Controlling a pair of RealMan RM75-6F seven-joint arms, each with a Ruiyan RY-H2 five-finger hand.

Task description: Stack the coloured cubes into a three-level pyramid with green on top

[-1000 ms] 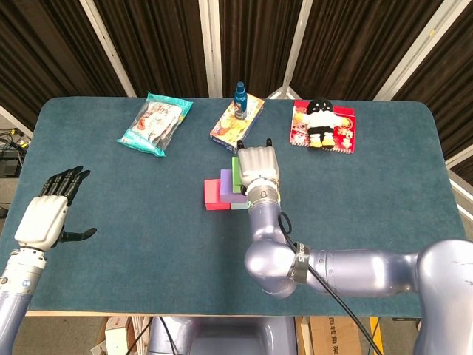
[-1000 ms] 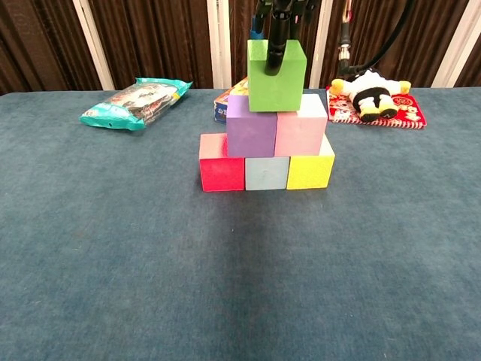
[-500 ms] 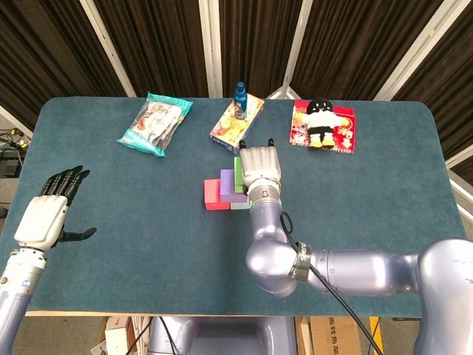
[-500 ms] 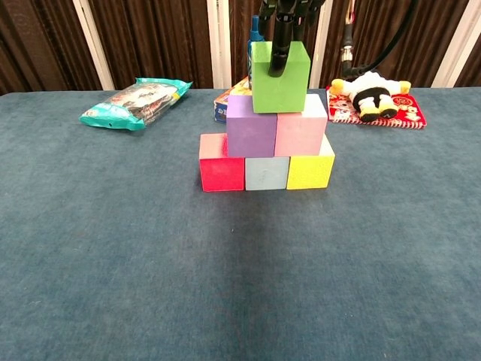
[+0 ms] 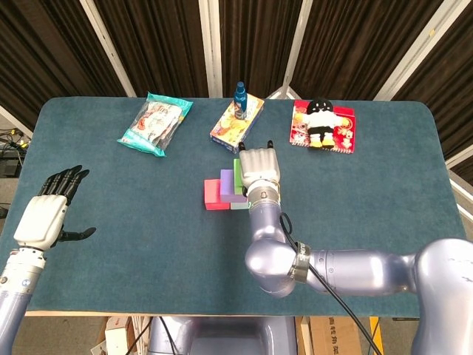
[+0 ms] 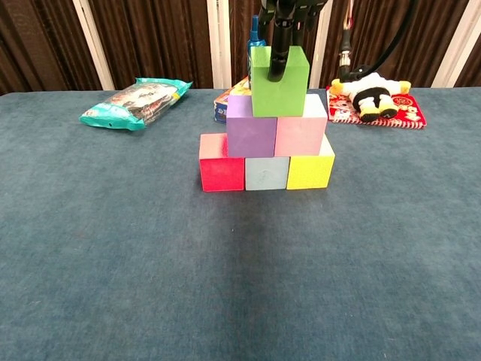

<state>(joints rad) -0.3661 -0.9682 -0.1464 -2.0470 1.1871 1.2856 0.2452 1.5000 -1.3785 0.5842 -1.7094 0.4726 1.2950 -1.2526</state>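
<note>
Six cubes stand in a pyramid near the middle of the table (image 5: 111, 222), and the rest is told here from left to right. At the far left edge the left hand (image 5: 50, 208) hangs over the cloth with its fingers spread apart and nothing in it, well clear of the stack. Behind it, toward the back, lies a teal snack bag (image 6: 134, 103). The bottom row of the pyramid reads red cube (image 6: 222, 163), grey cube (image 6: 266, 173), yellow cube (image 6: 310, 170), all side by side and touching. On them sit the purple cube (image 6: 252, 131) and the pink cube (image 6: 301, 134), also touching. The green cube (image 6: 279, 71) sits on top, across the seam between purple and pink. The right hand (image 5: 258, 168) is over the stack; in the chest view a dark finger (image 6: 279, 49) lies down the front face of the green cube, and the hand grips that cube from above. Behind the stack are a colourful box (image 5: 236, 122) and a blue bottle (image 5: 239, 100) standing upright on it. Further right, a black and white plush toy (image 6: 370, 91) lies on a red packet (image 6: 385, 112) near the back edge.
</note>
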